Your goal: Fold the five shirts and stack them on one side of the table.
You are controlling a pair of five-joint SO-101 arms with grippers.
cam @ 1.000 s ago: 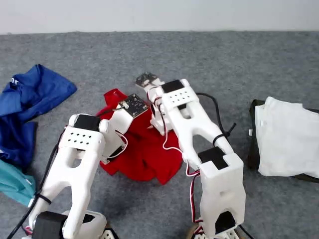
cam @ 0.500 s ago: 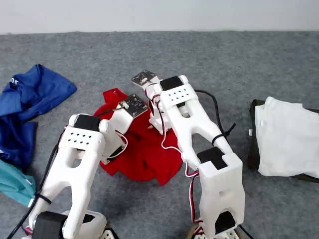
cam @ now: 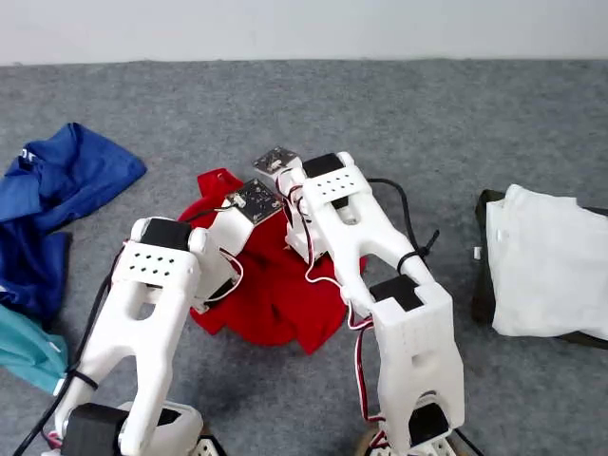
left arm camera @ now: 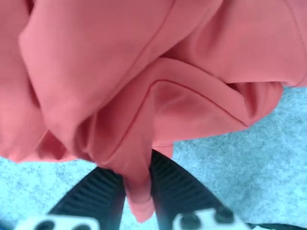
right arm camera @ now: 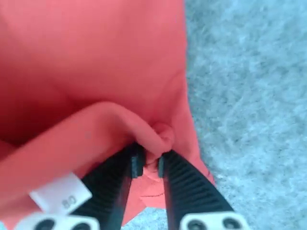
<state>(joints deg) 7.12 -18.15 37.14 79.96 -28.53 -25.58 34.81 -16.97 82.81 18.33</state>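
Red shirt (cam: 271, 285): crumpled heap at mid-table, just in front of both arm bases. In the high view its long axis runs on a slant, from the far-left lobe down to the near-right corner of the heap. Collar and hem ends cannot be told apart.

Left gripper (left arm camera: 138, 166): black ribbed fingers nearly closed, pinching a narrow hanging fold of the red cloth. The rest bunches in soft ridges beyond it over the grey table (cam: 427, 114).

Right gripper (right arm camera: 148, 154): fingers narrow, clamped on a small rolled edge of the same shirt. A white sewn-in tag (right arm camera: 61, 195) with small print lies beside one finger.

Blue shirt (cam: 57, 199): unfolded, loose, at the left edge. Teal shirt (cam: 24, 351): near it, toward the near-left corner.

White shirt (cam: 546, 261): laid flat on a dark garment (cam: 486, 275) at the right edge, well apart from the red one.
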